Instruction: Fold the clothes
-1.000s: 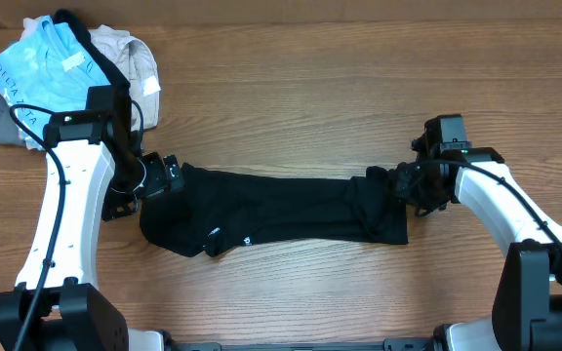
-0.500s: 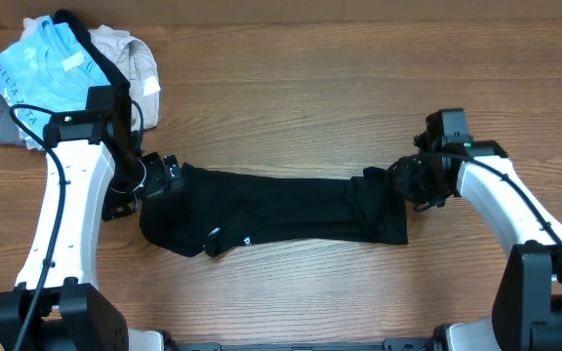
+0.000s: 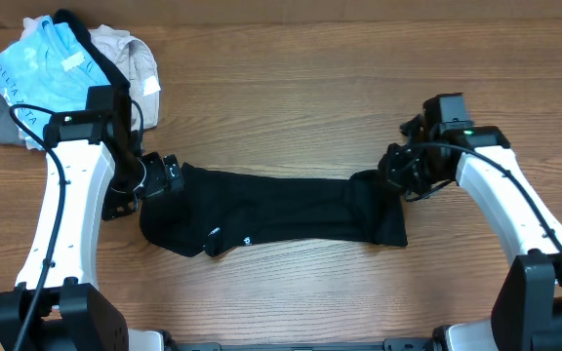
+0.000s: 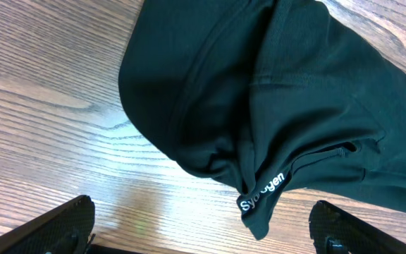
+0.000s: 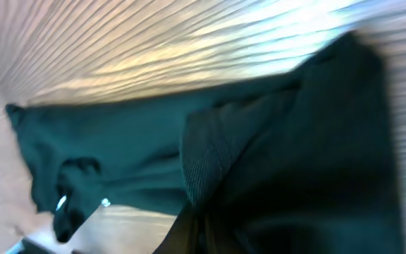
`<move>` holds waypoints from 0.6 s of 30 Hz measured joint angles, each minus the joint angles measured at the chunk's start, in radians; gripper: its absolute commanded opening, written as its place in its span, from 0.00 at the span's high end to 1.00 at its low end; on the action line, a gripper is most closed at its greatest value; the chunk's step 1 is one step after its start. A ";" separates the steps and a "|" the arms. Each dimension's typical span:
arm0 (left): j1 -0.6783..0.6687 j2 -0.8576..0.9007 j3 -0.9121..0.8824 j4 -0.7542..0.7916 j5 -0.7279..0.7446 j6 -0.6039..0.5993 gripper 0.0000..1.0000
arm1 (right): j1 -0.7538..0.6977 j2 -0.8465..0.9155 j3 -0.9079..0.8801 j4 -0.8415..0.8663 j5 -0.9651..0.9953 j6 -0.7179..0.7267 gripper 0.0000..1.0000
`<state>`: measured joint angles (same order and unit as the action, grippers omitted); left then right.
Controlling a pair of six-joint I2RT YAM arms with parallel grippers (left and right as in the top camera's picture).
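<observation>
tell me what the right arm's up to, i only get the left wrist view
Observer: The right fingers are shut on the far end of the black T-shirt.
Operator: how's the shirt lying overall
Observer: As one long rumpled band across the table.
Operator: anything else out there
Observer: A pile of other clothes at the far left corner, apart from the shirt.
</observation>
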<state>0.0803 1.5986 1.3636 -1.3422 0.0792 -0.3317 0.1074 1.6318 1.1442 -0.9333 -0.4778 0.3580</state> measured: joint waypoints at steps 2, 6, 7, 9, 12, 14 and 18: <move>0.000 0.000 0.000 0.000 0.000 0.000 0.00 | 0.041 0.000 -0.005 0.040 -0.014 0.024 0.96; 0.000 0.000 0.000 0.000 0.000 0.000 0.00 | 0.140 0.000 -0.038 0.116 -0.006 0.103 0.95; 0.000 0.000 0.000 0.000 0.000 0.000 0.00 | 0.163 0.000 -0.045 0.121 0.010 0.123 0.94; 0.000 0.000 0.000 0.000 0.000 0.000 0.00 | 0.216 0.000 -0.055 0.128 0.057 0.170 0.89; 0.000 0.000 0.000 -0.003 0.000 0.000 0.00 | 0.269 0.000 -0.056 0.128 0.119 0.202 0.88; 0.000 0.000 0.000 -0.004 0.000 0.000 0.00 | 0.280 0.000 -0.050 0.087 0.159 0.219 0.85; 0.000 0.000 0.000 -0.005 0.000 0.000 0.00 | 0.261 0.000 0.024 -0.079 0.264 0.241 0.42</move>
<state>0.0803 1.5986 1.3636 -1.3472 0.0792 -0.3317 0.3679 1.6318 1.1683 -1.0126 -0.2134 0.5987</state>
